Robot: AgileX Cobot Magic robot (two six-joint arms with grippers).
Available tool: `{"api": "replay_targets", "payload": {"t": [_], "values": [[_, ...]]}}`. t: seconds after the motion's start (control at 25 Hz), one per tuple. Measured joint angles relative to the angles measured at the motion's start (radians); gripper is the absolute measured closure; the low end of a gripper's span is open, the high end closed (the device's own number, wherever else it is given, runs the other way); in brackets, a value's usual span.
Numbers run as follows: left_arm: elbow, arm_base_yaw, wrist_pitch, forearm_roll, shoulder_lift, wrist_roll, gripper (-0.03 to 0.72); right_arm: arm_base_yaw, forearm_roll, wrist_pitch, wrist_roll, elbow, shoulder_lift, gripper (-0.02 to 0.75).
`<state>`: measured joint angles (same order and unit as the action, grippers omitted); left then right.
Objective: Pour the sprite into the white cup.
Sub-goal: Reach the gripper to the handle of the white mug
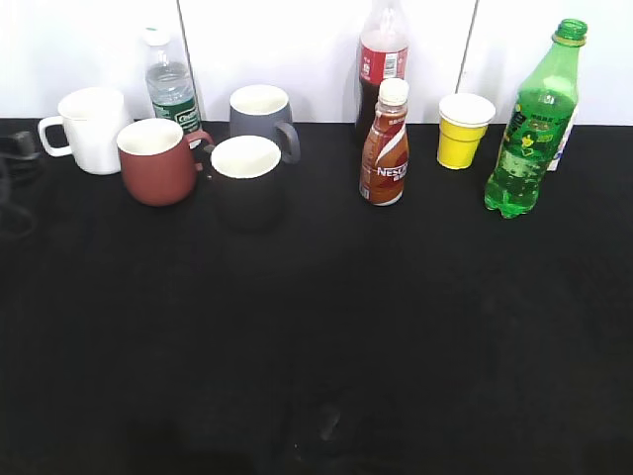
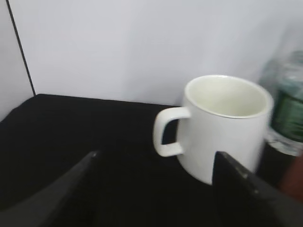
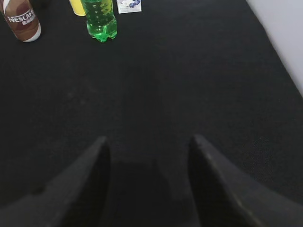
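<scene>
Nothing is poured yet, as far as can be seen. The sprite (image 1: 528,129) is not held and its green cap is seen on top. It is stood upright at the back right of the black surface (image 1: 396,327), with its long side going straight up and its cap pointing up. A yellow cup (image 1: 463,130) is placed just beside it on its left, and a brown Nescafe bottle (image 1: 386,144) is set further left.

The white cup (image 1: 89,129) is found at the far back left, well apart from the sprite. It is stood upright with its open mouth up and looks empty inside. In the exterior view its handle is pointed to the left.

The left gripper (image 2: 156,165) is held wide open near the white cup, and nothing is held in it. The right gripper (image 3: 149,149) is also spread open and empty, with the sprite well ahead of it.

It is judged that everything is left to do: the sprite must be grabbed, opened, carried to the white cup and tipped
</scene>
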<state>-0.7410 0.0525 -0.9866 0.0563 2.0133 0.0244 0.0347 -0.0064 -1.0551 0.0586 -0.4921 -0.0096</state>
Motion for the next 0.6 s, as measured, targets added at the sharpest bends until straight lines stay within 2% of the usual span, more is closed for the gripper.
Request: {"api": "replay_targets", "payload": {"t": [0.08,0.28,0.44,0.6], "values": [[-0.104,0.008,0.034,0.0,0.097,0.0,0.141,0.0,0.0,0.0,0.0,0.0,0.0,0.34],[-0.322,0.035,0.137,-0.005,0.242,0.0,0.207,0.0,0.0,0.0,0.0,0.0,0.0,0.341],[-0.432,0.041,0.209,-0.076,0.3,0.0,0.214,0.0,0.0,0.0,0.0,0.0,0.0,0.341],[-0.543,0.045,0.282,-0.09,0.343,0.0,0.217,0.0,0.0,0.0,0.0,0.0,0.0,0.34]]}}
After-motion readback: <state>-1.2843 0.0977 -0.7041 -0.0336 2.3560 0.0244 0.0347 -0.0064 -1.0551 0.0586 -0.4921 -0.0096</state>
